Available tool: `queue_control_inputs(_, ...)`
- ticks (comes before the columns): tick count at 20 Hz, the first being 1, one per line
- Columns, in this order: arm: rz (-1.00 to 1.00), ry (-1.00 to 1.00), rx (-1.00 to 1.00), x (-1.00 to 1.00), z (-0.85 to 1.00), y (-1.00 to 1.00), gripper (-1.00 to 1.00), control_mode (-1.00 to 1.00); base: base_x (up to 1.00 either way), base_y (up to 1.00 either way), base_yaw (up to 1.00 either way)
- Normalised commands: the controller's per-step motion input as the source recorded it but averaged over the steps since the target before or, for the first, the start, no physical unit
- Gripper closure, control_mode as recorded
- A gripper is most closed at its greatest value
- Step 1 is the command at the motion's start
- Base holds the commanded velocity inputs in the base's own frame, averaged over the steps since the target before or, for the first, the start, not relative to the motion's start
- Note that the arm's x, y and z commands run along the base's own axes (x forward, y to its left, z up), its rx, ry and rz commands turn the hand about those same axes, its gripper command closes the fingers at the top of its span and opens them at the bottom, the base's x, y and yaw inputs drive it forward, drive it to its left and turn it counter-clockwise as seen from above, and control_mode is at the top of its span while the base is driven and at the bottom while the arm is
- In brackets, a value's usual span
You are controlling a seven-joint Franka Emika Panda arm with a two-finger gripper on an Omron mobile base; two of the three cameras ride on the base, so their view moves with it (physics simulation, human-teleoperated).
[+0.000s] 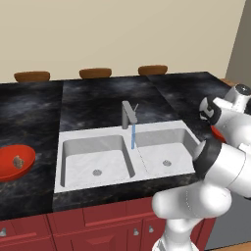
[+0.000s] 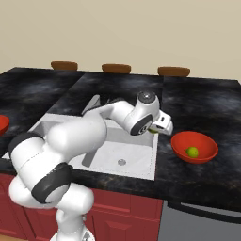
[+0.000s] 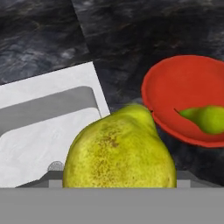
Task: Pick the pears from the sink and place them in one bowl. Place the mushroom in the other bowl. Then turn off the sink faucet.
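The tool (image 2: pixel 162 126) grips a pear (image 3: pixel 120 151) above the desk (image 2: pixel 197 181), just left of the right bowl (image 2: pixel 205 155) holding another pear (image 2: pixel 192 151), ready to join it.

no readable text, labels, brands, numbers or signs anywhere

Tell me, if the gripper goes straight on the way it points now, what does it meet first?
Probably the dark counter between the sink and the red bowl, since the gripper, holding a pear, looks down there; depth is unclear.
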Motion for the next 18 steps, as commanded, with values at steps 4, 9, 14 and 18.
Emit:
queue_control_inputs(4, -0.16, 0.05, 0.0, -0.09, 0.0, -0.11, 1.0, -1.0, 0.0, 0.0, 0.0)
queue_control_inputs(9, -0.12, 0.05, 0.0, -0.05, -0.08, -0.22, 1.0, -1.0, 0.0, 0.0, 0.0)
queue_control_inputs(14, -0.07, 0.01, 0.03, 0.0, -0.02, -0.46, 1.0, -1.0, 0.0, 0.0, 0.0)
queue_control_inputs(18, -0.05, 0.04, 0.04, 0.0, 0.0, -0.46, 1.0, -1.0, 0.0, 0.0, 0.0)
